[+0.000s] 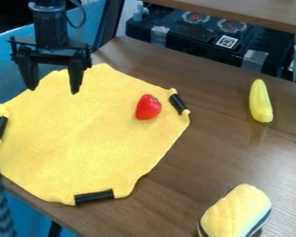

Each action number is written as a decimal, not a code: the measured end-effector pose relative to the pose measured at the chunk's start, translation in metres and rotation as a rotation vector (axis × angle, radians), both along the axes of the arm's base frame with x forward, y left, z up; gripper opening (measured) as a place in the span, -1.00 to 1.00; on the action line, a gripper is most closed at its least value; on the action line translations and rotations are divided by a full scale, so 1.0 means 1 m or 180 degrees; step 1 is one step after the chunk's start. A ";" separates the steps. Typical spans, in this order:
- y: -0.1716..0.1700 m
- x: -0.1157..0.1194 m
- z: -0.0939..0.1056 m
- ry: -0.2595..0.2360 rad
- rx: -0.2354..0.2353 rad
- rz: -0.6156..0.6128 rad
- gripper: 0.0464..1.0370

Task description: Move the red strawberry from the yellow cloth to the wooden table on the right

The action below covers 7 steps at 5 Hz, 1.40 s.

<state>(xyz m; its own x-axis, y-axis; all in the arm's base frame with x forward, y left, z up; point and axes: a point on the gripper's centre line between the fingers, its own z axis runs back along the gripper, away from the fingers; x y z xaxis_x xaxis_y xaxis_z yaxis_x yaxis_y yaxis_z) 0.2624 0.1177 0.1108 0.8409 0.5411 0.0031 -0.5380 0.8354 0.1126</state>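
Wide open with nothing between its fingers, the gripper [53, 90] hangs at ten o'clock by the yellow cloth [83, 139], which lies at nine on the brown wood-grained table [200, 162], strawberry [149, 108] on it, banana [260, 102] at three, plush [234, 213] at five, black equipment [188, 40] beyond at one.

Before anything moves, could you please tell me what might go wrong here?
If lowered, the open gripper might snag the yellow cloth. A tug could then roll the red strawberry lying on it. The cloth also reaches the edge of the table, so it might slip over the side.
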 end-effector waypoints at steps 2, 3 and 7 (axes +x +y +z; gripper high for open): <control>-0.010 0.012 -0.020 0.0064 0.0058 -0.0259 0.93; -0.024 0.033 -0.035 -0.0045 0.0157 -0.0699 0.93; -0.058 0.102 -0.055 -0.0279 0.0100 -0.1428 0.93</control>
